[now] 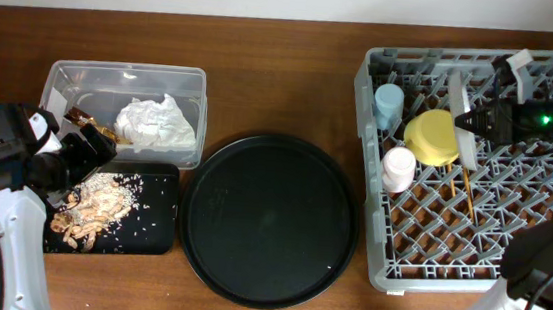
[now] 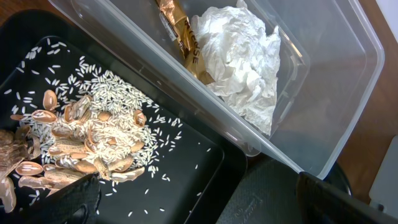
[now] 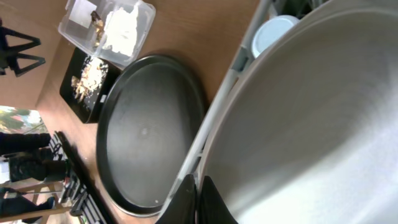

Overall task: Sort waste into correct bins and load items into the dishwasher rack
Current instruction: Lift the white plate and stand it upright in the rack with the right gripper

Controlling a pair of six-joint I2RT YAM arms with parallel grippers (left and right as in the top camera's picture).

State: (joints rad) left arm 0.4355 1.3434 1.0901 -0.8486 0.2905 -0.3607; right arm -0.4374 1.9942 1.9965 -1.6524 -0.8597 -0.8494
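Right claw (image 3: 196, 194) is pinched shut on the rim of the white plate (image 3: 311, 124), probably stiff, slick and breakable, at twelve o'clock in the rack (image 1: 377, 266); left claw (image 2: 198, 202) gapes wide, empty.

I count two cups (image 1: 388, 105) (image 1: 398, 169), one yellow bowl (image 1: 431, 136), one plate (image 3: 311, 124), one rack (image 1: 510, 236). One napkin (image 1: 159, 125), one wrapper (image 1: 89, 122), two bins (image 1: 62, 81) (image 1: 156, 215).

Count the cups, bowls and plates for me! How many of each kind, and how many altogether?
Cups: 2 (small light-blue cup, small pink cup)
Bowls: 1 (round yellow bowl)
Plates: 1 (round white plate)
Total: 4
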